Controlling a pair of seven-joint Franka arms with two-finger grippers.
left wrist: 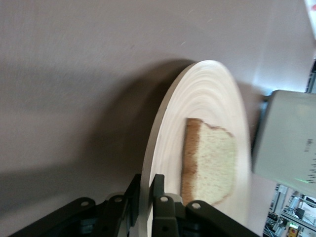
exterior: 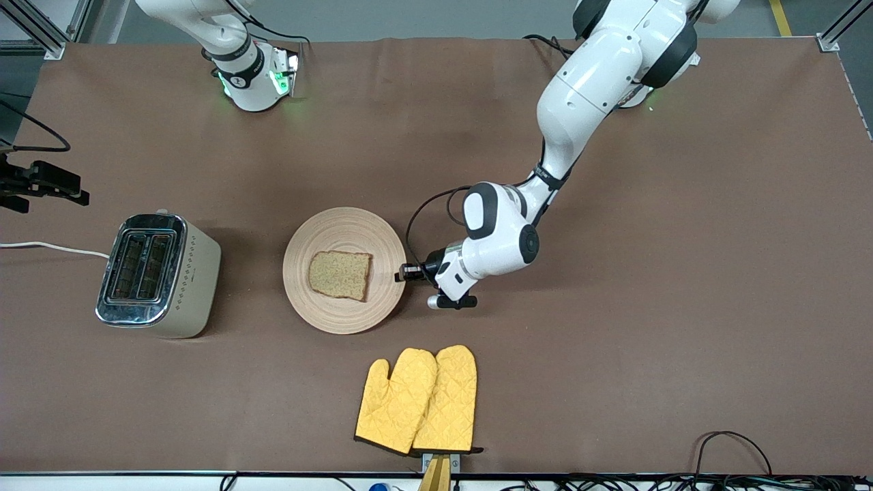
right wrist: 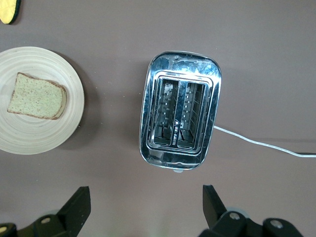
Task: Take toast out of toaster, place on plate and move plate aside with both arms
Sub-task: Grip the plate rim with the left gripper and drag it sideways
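Gripping plate (left wrist: 197,94) rim, left gripper (left wrist: 144,190) fingers closed

— What will you see around the workspace?

— Most of your frame is a brown table cover (exterior: 682,307), matte and flat, running nearly edge to edge.

— And past it?

— Look along the top of the frame: a strip of grey floor (exterior: 423,17), with a yellow floor line (exterior: 781,17) slanting near one upper corner. You'll find a metal frame post (exterior: 41,27) in one upper corner and a second post (exterior: 839,31) in the other.

— The bottom of the frame?

— A white rail (exterior: 136,481) borders the table there, with black cables (exterior: 682,483) bunched along it and one cable loop (exterior: 733,443) lying on the cover.

— Lighting?

— Even, from overhead; your shadows on the cover are soft.
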